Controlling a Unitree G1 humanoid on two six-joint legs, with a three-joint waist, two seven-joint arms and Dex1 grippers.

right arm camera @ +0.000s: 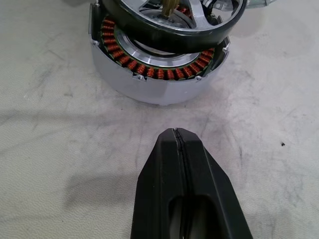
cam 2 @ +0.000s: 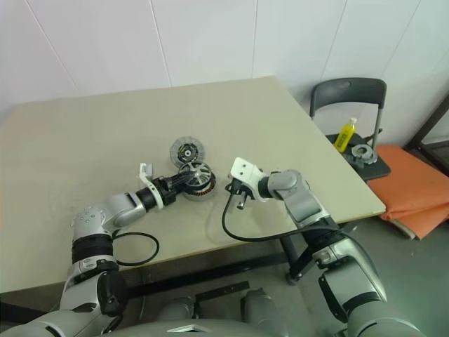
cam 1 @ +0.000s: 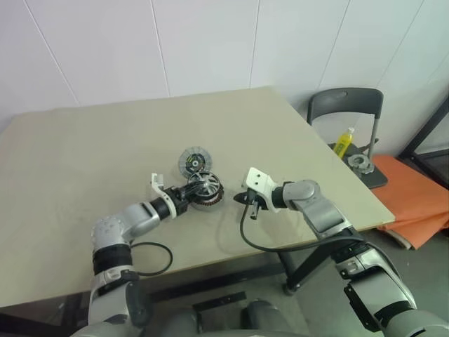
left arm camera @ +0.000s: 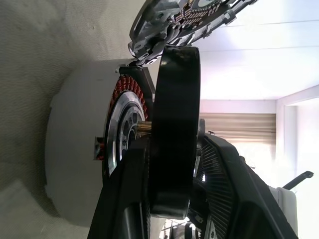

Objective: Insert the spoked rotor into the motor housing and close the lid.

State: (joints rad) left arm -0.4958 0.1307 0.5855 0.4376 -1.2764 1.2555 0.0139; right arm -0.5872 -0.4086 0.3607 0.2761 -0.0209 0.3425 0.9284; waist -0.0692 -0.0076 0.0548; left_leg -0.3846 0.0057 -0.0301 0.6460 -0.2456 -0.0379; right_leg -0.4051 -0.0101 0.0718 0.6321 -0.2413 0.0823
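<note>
The left arm reached in from the near edge of the tabletop (cam 1: 84, 147), forearm angled toward its middle, wrist rolled so the left gripper (cam 1: 198, 188) pointed nearly level. Its jaws were closed on the dark rim of the spoked rotor (cam 1: 206, 184), one finger on each face of the wheel. The right arm came in from the near right corner, elbow bent, the right gripper (cam 1: 242, 199) tilted downward above the surface with its jaws pressed fully together, holding nothing.

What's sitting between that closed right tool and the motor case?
Nothing: bare table separates the right tool from the motor housing, as the right wrist view shows.
</note>
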